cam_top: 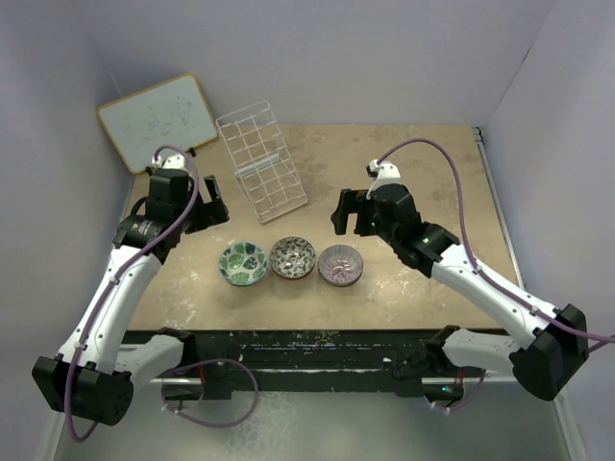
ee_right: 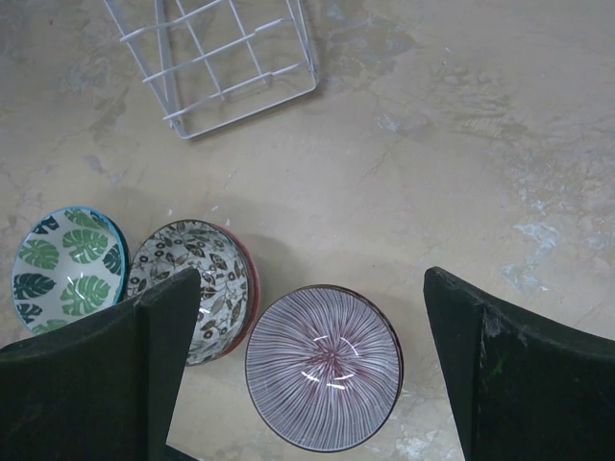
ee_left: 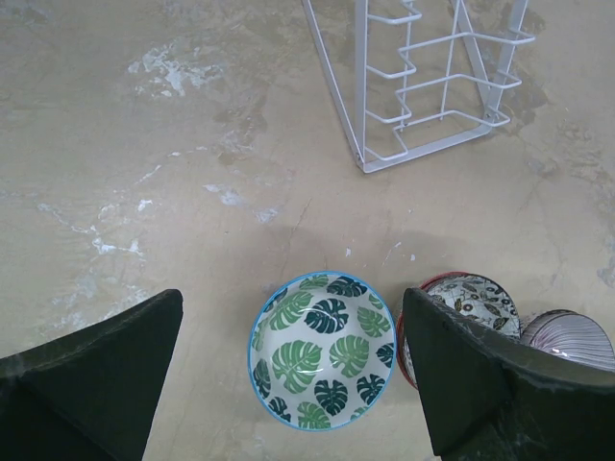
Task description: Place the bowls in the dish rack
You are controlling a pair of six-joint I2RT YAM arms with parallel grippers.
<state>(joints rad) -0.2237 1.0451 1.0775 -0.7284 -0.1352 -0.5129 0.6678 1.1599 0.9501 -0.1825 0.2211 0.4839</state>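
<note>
Three bowls stand in a row on the table: a green leaf bowl (cam_top: 243, 262) on the left, a grey-brown bowl (cam_top: 292, 257) in the middle, a pink-purple striped bowl (cam_top: 340, 265) on the right. The white wire dish rack (cam_top: 260, 161) stands behind them, with no bowl in it. My left gripper (cam_top: 213, 207) is open and empty, held above the leaf bowl (ee_left: 323, 350). My right gripper (cam_top: 348, 213) is open and empty, held above the striped bowl (ee_right: 324, 367). The grey-brown bowl (ee_right: 195, 288) touches its neighbours. The rack shows in both wrist views (ee_left: 428, 82) (ee_right: 226, 60).
A wood-framed whiteboard (cam_top: 159, 120) leans at the back left corner. The tabletop (cam_top: 423, 182) is beige and scuffed, walled in by pale panels on three sides. The arm bases sit at the near edge.
</note>
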